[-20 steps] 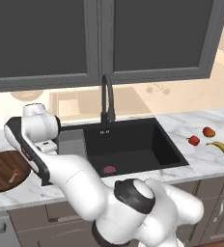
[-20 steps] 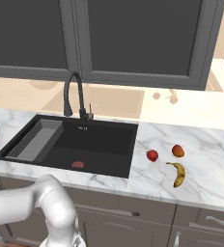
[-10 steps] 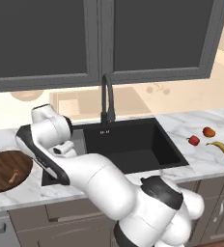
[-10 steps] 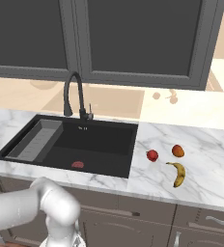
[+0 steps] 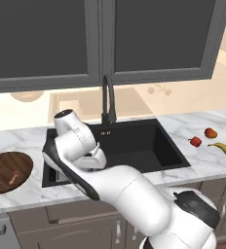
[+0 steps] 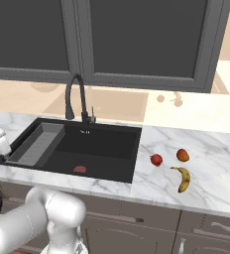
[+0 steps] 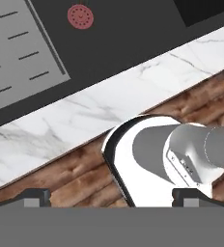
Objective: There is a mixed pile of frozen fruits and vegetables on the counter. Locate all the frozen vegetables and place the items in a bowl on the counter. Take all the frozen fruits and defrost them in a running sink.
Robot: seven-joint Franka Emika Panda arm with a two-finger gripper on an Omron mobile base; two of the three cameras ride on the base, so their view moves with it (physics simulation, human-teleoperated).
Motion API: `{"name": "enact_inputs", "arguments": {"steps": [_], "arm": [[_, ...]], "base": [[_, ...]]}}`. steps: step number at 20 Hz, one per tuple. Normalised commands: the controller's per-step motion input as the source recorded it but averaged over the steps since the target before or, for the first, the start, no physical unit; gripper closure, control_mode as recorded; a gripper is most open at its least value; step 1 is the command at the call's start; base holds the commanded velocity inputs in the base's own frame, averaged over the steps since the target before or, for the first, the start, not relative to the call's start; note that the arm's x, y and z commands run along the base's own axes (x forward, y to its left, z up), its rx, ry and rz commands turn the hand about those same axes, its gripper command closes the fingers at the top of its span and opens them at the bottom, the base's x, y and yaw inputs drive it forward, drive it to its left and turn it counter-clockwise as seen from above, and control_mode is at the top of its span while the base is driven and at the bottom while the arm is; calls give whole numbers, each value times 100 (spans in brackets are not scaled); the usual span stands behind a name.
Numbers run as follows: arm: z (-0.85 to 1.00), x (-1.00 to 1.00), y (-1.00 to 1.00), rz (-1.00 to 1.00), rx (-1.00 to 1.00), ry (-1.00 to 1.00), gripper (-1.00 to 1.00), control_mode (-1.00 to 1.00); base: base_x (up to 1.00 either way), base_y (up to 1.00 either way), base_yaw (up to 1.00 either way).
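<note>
While pincer (image 7: pixel 111 198) gapes, sink (image 7: pixel 119 29) lies ahead — fruits (image 5: pixel 210 133) far off.

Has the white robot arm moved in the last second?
Yes. In the left base view the arm has swung right, from above the wooden bowl toward the faucet.

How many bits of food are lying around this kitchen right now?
4. A tan-brown stick-like piece lies in the wooden bowl left of the sink. A red chunk, an orange-red round fruit and a banana sit on the counter right of it.
</note>
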Motion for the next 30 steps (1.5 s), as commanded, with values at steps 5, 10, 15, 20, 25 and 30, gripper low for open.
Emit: {"name": "enact_inputs", "arguments": {"steps": [5, 10, 15, 20, 25, 30], "arm": [[0, 0, -68, 21, 2, -3, -100, -100], [0, 0, -75, 19, 1, -1, -100, -100], [0, 3, -73, 18, 1, 0, -100, -100], [0, 9, -72, 16, 4, 2, -100, -100], [0, 21, -76, 14, 3, 3, -100, -100], [12, 33, -60, 11, 2, 6, -100, -100]], "base": [[0, 0, 0], [0, 0, 0], [0, 0, 0], [0, 0, 0], [0, 0, 0], [0, 0, 0]]}}
